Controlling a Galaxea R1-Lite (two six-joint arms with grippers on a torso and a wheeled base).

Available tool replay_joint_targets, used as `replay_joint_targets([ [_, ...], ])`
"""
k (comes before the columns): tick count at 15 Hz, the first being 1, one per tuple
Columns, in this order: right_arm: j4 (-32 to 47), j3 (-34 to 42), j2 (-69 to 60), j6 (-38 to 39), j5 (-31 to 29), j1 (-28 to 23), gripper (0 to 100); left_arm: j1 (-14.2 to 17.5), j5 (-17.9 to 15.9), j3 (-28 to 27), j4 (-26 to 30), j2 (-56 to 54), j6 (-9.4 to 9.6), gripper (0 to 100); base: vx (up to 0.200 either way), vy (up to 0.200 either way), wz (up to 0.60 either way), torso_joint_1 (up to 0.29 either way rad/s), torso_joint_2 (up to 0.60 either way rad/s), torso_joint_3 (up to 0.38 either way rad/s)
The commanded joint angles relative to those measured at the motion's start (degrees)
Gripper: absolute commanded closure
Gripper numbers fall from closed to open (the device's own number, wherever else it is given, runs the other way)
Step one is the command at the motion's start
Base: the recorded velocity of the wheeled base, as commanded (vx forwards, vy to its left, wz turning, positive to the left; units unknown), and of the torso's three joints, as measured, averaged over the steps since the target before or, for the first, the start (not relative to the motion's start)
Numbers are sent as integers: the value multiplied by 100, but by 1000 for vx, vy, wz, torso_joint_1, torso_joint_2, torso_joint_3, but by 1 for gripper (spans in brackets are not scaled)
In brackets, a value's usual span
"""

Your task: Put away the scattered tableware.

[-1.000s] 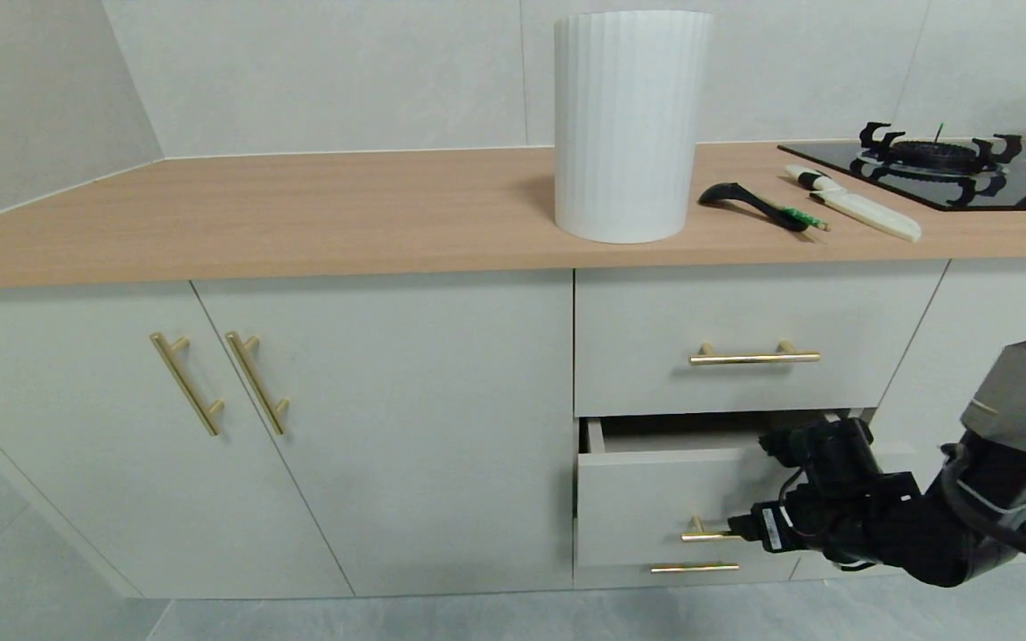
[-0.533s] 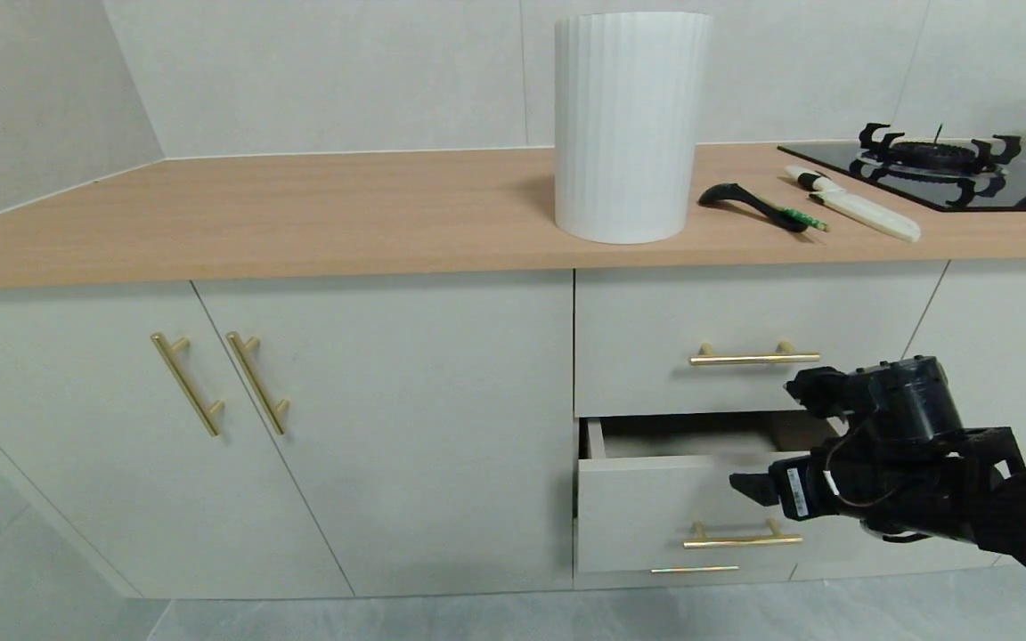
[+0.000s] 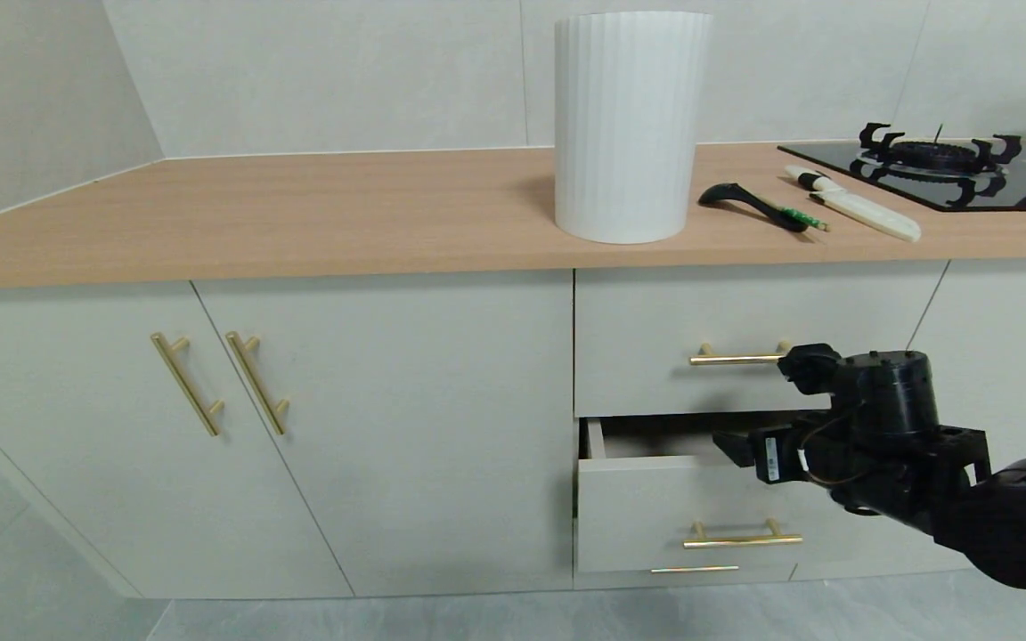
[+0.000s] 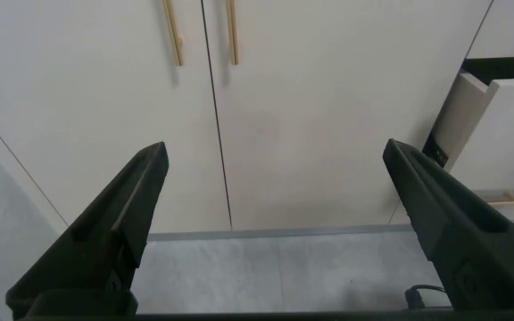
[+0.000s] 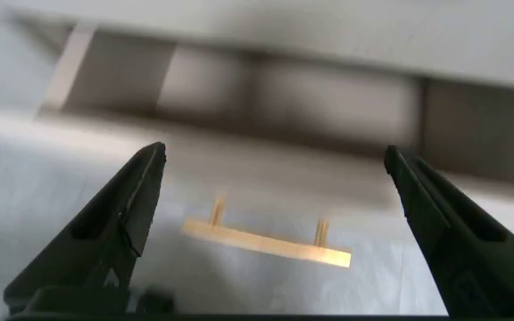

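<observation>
In the head view, the black ladle (image 3: 752,206) and white knife (image 3: 851,203) lie on the surface (image 3: 299,214) beside the hob (image 3: 940,174). My right pincer (image 3: 767,405) is spread wide, empty, before the part-open drawer (image 3: 647,507). Both utensils look light, stiff and slim, so I'd take each by its handle.

In the left wrist view, the left pincer (image 4: 275,169) gapes empty, facing the cupboard doors (image 4: 310,107).

In the right wrist view, the jaws stand apart over the drawer pull (image 5: 266,242).

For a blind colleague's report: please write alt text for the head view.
The right hand, open, hangs in front of a partly open drawer. On the wooden counter above lie a black ladle and a white knife, beside a white ribbed container.
</observation>
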Motion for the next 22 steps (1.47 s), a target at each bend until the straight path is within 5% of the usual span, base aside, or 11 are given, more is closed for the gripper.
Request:
replay_joint_targets([
  [1,-695,17,867,13,-201,-2,0,1,0,7,-1,9,2,0,0,0,0,0,0,0],
  [5,-1714,-10,1518,-14,-421,-37,0,1,0,-1,-1,9,2,0,0,0,0,0,0,0],
  [15,-1679,175,1351,-31,-412,-46,0,1,0,-1,-1,9,2,0,0,0,0,0,0,0],
  [22,-62,289,226,-40,54,-37,0,1,0,7,-1,9,2,0,0,0,0,0,0,0],
])
